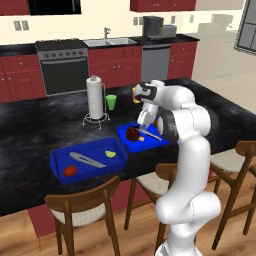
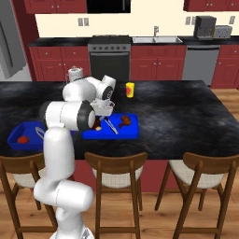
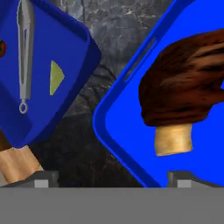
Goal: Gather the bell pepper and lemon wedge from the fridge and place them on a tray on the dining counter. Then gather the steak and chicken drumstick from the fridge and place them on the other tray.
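Note:
Two blue trays sit side by side on the black dining counter. The left tray (image 1: 95,149) holds a red bell pepper (image 1: 70,170) and a yellow lemon wedge (image 1: 110,153). On the right tray (image 1: 146,145) lies the brown chicken drumstick (image 1: 132,132), its pale bone end showing in the hand view (image 3: 173,140). A reddish-brown steak (image 2: 123,120) rests on that same tray. My gripper (image 1: 145,120) hovers just above the drumstick, open, with nothing between its fingertips (image 3: 41,179).
Metal tongs lie in each tray (image 1: 87,160) (image 2: 111,125). A paper towel holder (image 1: 95,97), a green cup (image 1: 111,102) and a yellow bottle (image 2: 130,89) stand behind the trays. Wooden stools (image 2: 114,163) line the counter's near edge.

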